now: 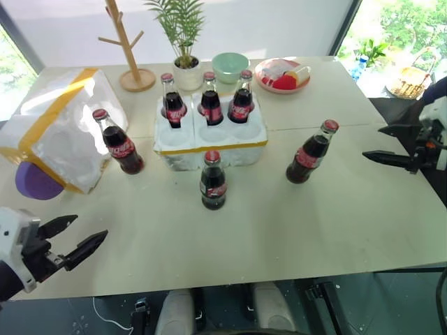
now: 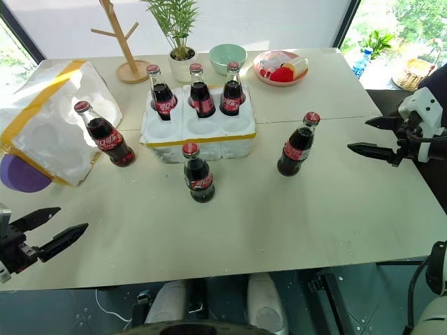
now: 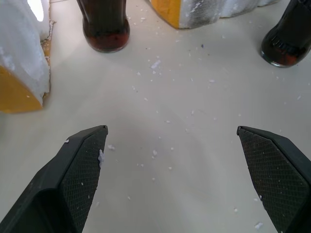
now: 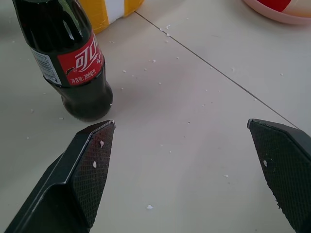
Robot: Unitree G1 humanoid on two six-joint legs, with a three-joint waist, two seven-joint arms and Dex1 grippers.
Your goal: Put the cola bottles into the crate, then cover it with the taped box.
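Observation:
The crate (image 1: 209,139), a low white foam block with a yellow band, stands mid-table with three cola bottles (image 1: 211,101) upright in its back wells. Three more bottles stand loose on the table: one left of the crate (image 1: 120,144), one in front of it (image 1: 213,183), one to its right (image 1: 309,155). The taped box (image 1: 59,122) lies tilted at the far left. My left gripper (image 1: 91,228) hovers open near the table's front left corner. My right gripper (image 1: 372,143) is open, level with the right bottle (image 4: 73,63) and apart from it.
Along the back edge stand a wooden mug tree (image 1: 129,52), a potted plant (image 1: 183,49), a green bowl (image 1: 230,66) and a pink plate of food (image 1: 283,75). A purple round thing (image 1: 35,183) sits under the taped box.

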